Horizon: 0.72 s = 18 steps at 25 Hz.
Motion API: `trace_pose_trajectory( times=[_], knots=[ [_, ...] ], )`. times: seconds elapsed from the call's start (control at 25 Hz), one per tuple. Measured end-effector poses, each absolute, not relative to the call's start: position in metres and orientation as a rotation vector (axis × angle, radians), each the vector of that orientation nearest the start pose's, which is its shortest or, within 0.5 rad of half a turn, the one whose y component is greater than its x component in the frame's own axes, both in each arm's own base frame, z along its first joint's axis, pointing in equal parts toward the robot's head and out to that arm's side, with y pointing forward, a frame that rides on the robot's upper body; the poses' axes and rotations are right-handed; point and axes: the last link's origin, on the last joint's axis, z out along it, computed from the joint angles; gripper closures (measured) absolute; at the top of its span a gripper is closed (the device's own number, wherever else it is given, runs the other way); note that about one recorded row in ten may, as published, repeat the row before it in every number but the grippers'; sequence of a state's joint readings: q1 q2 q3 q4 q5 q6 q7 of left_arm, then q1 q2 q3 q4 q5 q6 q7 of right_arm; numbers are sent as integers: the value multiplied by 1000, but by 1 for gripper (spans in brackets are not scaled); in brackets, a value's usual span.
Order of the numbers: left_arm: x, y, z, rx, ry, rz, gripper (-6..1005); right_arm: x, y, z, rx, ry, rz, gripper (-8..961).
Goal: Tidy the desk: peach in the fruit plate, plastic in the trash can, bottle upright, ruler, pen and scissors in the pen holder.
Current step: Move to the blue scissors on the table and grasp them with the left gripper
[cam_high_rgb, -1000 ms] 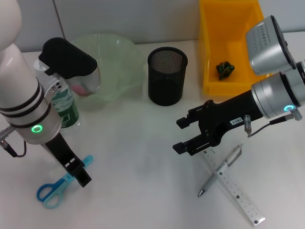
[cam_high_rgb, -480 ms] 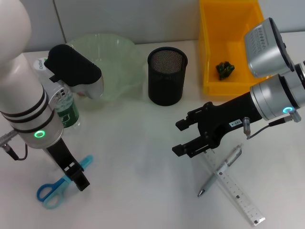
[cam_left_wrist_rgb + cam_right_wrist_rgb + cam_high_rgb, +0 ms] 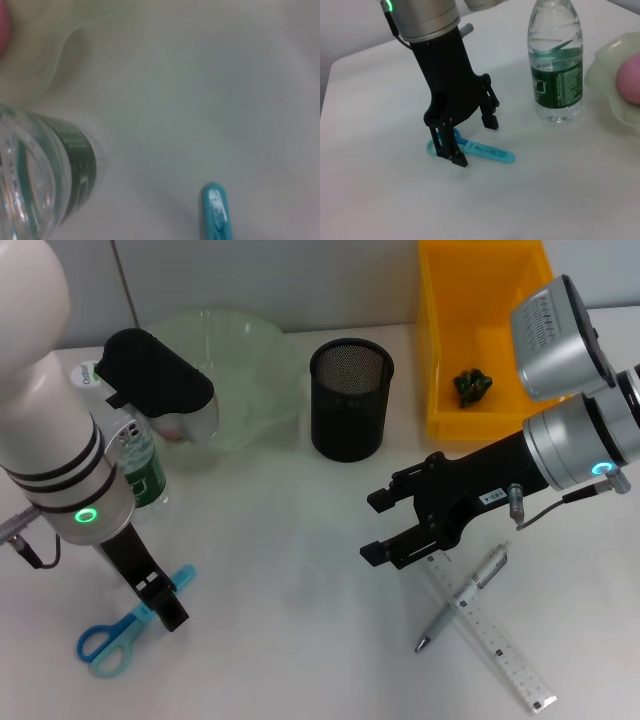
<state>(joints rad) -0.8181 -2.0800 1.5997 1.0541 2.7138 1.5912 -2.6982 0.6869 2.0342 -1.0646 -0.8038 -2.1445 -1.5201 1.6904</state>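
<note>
Jaws on the left gripper (image 3: 472, 142) stand apart, straddling the blue scissors (image 3: 125, 628) flat on the white table (image 3: 290, 620), not closed on them. Right gripper (image 3: 385, 525) also spread wide, holding nothing, just beside the silver pen (image 3: 462, 598) crossed over the clear ruler (image 3: 495, 640). Right wrist view shows the ribbed bottle (image 3: 556, 62) upright and the pink peach (image 3: 630, 80) in the translucent bowl (image 3: 235, 370). Head view has the black mesh cup (image 3: 350, 398) and yellow bin (image 3: 480, 335).
</note>
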Motion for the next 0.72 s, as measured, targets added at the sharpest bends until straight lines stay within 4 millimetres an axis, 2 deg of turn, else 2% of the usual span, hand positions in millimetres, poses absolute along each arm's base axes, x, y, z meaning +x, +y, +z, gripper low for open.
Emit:
trace_pose_trajectory(
  times=[0.68,0.72],
  knots=[
    [-182,361,-46,-2558,-887,982,261,208,361,-17,-3035,497,160,181],
    [-183,361,-46,-2559,-889,982,304,208,361,-17,-3035,497,160,181]
  ],
)
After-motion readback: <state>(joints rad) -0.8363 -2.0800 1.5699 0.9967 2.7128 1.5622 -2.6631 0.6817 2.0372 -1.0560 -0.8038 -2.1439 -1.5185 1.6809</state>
